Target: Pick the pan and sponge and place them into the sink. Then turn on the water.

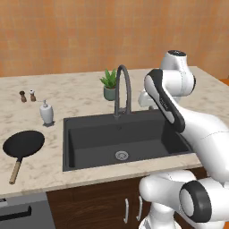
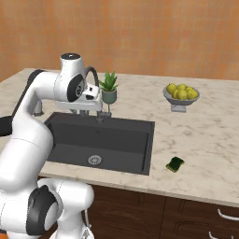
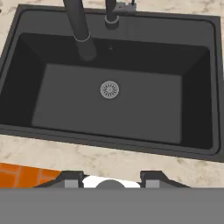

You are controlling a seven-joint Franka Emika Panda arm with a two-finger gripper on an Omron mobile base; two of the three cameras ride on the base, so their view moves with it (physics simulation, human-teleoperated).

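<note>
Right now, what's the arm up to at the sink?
Nothing is held yet. The claw hovers over the sink, near the faucet; it is open. The pan sits on the counter left of the sink, the sponge on the counter to its right. No water runs.

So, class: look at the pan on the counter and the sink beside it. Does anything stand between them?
Nothing visible does. The pan lies on bare counter just left of the sink. The soap bottle stands further back, off that line.
</note>
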